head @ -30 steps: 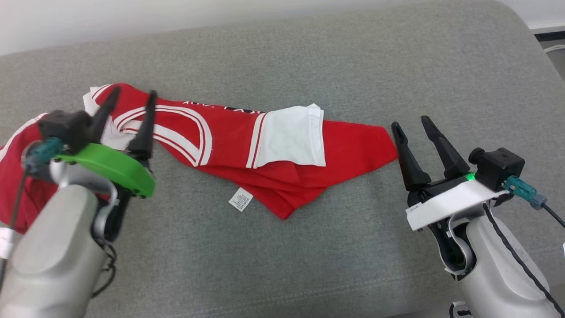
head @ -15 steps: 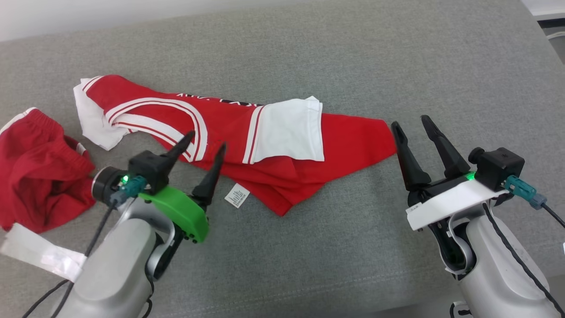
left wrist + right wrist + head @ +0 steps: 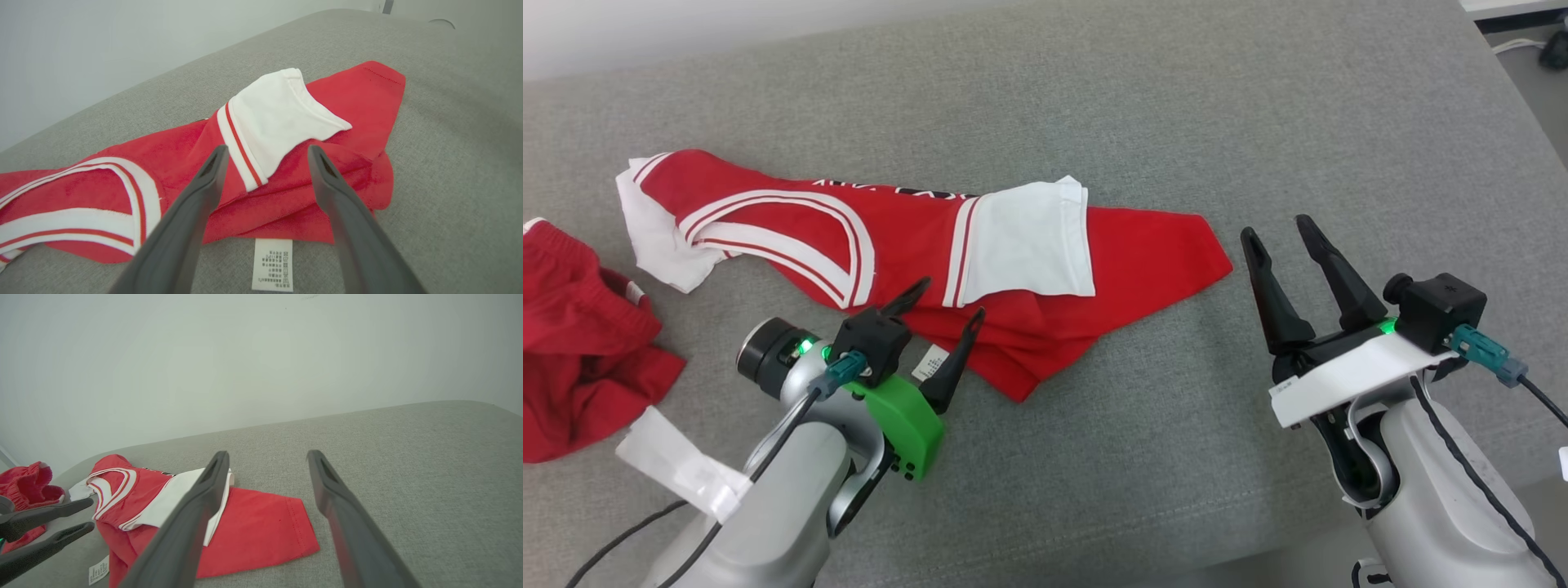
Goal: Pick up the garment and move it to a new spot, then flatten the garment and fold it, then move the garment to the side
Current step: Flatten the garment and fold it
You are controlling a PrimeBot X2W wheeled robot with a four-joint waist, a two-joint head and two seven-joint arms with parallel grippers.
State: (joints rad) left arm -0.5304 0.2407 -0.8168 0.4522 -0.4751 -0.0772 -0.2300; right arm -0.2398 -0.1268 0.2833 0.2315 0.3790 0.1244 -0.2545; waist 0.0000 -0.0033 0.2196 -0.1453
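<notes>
Bright, even light; soft shadows; wrist views w/ edge distortion.

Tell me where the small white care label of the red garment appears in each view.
Head view: care label lower left of centre, between the fingers of the left gripper.
Left wrist view: care label bottom centre, between the same fingers.
Right wrist view: care label bottom left corner.
Shared landmark: the white sleeve lying on the red garment.
</notes>
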